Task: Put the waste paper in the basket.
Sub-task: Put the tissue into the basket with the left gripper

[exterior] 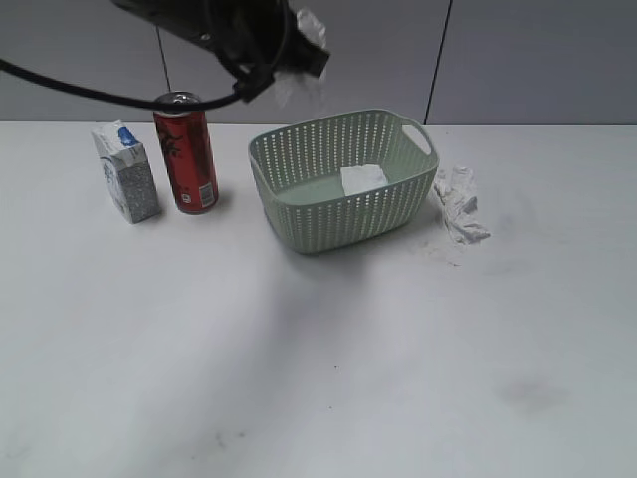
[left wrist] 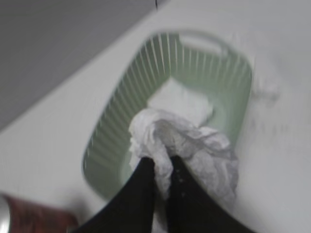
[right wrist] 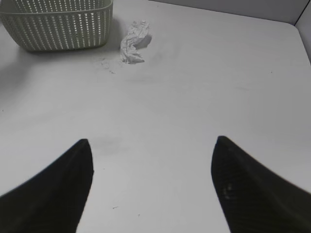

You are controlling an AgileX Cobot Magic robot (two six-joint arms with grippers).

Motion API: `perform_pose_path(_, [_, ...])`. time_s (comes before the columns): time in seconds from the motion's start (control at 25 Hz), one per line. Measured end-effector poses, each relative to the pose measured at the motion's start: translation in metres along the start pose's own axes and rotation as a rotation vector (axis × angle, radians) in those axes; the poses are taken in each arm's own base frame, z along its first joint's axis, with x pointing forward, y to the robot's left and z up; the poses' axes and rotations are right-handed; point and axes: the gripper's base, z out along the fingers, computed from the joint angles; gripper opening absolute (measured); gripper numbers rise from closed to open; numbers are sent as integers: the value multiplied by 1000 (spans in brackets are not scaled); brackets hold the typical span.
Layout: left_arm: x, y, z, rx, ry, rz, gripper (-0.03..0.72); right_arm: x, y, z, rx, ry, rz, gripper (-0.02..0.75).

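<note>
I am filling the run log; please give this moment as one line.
left gripper: holds paper above basket | right gripper: open, idle | in basket: one paper | on table: one paper

We see the left gripper (left wrist: 163,167) raised high, its fingers pinched together on crumpled paper (left wrist: 194,145), and the right gripper (right wrist: 151,170) just as high with jaws spread wide.

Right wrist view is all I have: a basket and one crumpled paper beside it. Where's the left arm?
Observer: The left end effector hangs above the basket, shut on a crumpled paper.
Operator: Anything inside the basket yet?
Observer: Yes, one flat folded paper lies on its floor.
Operator: What's left of the basket?
Observer: A red can and a small speckled carton stand upright there, side by side.
</note>
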Motion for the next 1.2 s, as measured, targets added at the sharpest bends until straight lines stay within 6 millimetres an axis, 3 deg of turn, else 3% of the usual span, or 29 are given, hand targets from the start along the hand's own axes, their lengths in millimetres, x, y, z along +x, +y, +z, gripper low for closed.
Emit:
perform_pose_path(0.2, [-35, 13, 4, -126, -431, -72, 30, 0, 0, 0, 0, 0, 0, 573])
perform_pose_path(0.32, [-39, 19, 24, -189, -563, -83, 29, 0, 0, 0, 0, 0, 0, 573])
perform_pose_path(0.6, [-3, 17, 97, -193, -472, -87, 29, 0, 0, 0, 0, 0, 0, 573])
perform_pose_path(0.76, [14, 15, 122, -177, -397, -88, 47, 0, 0, 0, 0, 0, 0, 573])
perform_pose_path(0.88, [19, 13, 125, -161, -354, -89, 141, 0, 0, 0, 0, 0, 0, 573])
perform_pose_path(1.08, [22, 12, 126, -147, -317, -90, 513, 0, 0, 0, 0, 0, 0, 573])
perform_pose_path(1.2, [23, 11, 125, -137, -293, -90, 651, 0, 0, 0, 0, 0, 0, 573])
